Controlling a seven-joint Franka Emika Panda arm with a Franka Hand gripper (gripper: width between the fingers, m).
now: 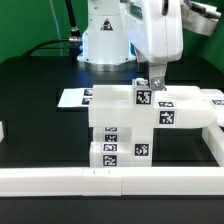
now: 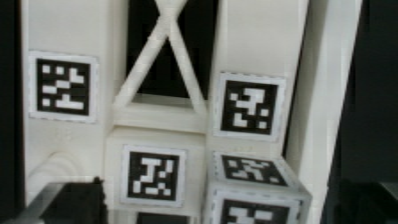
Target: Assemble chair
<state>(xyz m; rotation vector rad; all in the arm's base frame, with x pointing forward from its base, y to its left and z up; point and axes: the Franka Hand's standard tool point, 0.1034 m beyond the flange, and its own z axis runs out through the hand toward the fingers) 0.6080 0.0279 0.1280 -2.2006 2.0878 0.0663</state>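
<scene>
The chair (image 1: 128,122), chunky matte white pieces with black-and-white tags, sat joined on the dark worktop (image 1: 40,130), its X-braced frame (image 2: 166,50) between tagged blocks.

No words or numbers can be read; only black-and-white square tags (image 2: 249,106) on the chair (image 1: 120,125).

White chair (image 2: 267,40) parts close up — an X-brace (image 2: 164,48) between uprights, tagged blocks (image 2: 249,182) adjoining.

1. A robotics lab: a white arm (image 1: 150,35) stands at 12 o'clock on a black table (image 1: 35,75).
2. A green screen (image 1: 25,20) hangs behind at 10 o'clock.
3. Square tags (image 1: 141,98) mark the chair (image 1: 130,125); a marker board (image 1: 72,98) lies at 9 o'clock.
</scene>
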